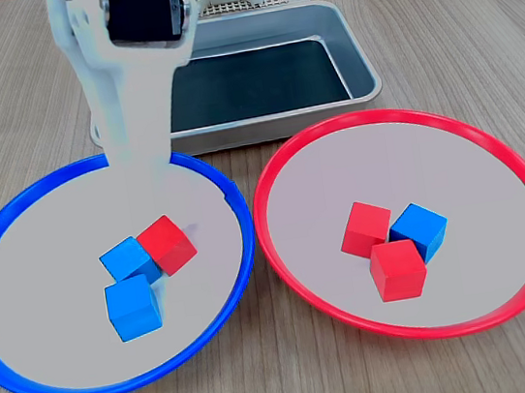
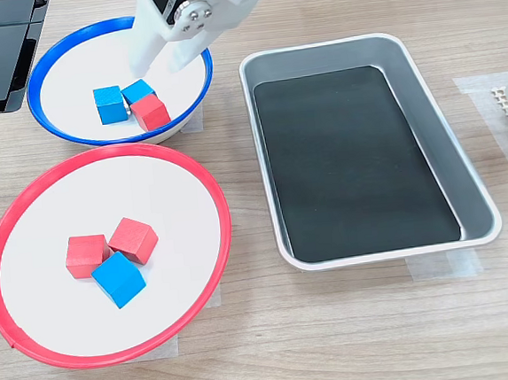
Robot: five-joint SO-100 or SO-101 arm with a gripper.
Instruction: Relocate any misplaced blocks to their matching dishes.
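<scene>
Six cubes sit in two plates on a wooden table (image 2: 356,341). In the second exterior view, the blue-rimmed plate (image 2: 53,132) at upper left holds two blue cubes and one red cube (image 2: 150,112). The red-rimmed plate (image 2: 210,274) at lower left holds two red cubes and one blue cube (image 2: 118,279). The white gripper (image 2: 163,63), cut off by the frame's top edge, hangs over the blue-rimmed plate with jaws parted and empty. In the first exterior view the arm hides part of the silver tray (image 1: 349,43).
</scene>
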